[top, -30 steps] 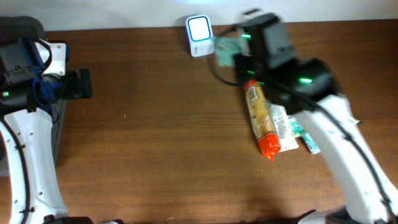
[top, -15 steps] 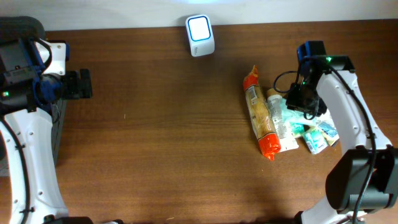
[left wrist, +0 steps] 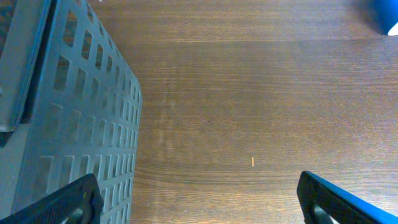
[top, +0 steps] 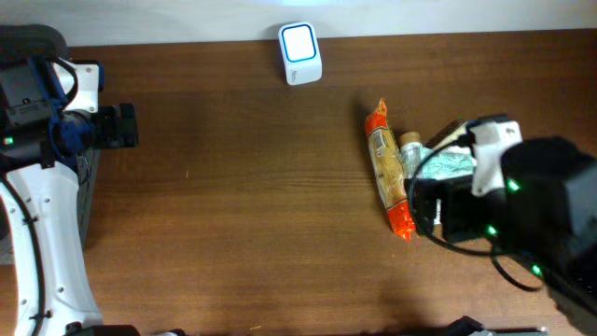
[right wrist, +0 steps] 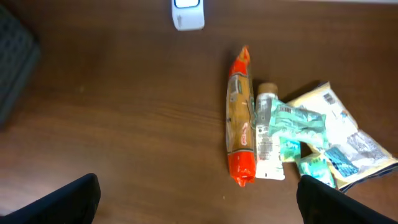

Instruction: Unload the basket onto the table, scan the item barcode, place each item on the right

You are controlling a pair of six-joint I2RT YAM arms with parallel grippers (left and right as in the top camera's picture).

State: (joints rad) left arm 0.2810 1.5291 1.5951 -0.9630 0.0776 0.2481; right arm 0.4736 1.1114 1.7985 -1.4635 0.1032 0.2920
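The scanner (top: 300,42), a small white box with a glowing blue face, stands at the table's far edge. Right of centre lies a pile of items: a long orange snack packet (right wrist: 240,124), a white tube (right wrist: 267,140), a crumpled green packet (right wrist: 295,121), a pale pouch (right wrist: 339,124) and a small teal sachet (right wrist: 314,167). My right gripper (right wrist: 199,205) hangs high above the table, open and empty, with the pile ahead of it to the right. Its arm (top: 532,210) covers part of the pile in the overhead view. At the left edge, my left gripper (left wrist: 199,205) is open and empty over bare wood.
A grey perforated basket (left wrist: 62,112) stands at the left side of the table, right beside the left gripper's finger. The scanner (right wrist: 187,14) shows at the top of the right wrist view. Brown wood lies between the basket and the pile.
The right arm carried the green packet from the scanner back to the pile, let go of it, opened its jaws and rose high. The left arm has not moved.
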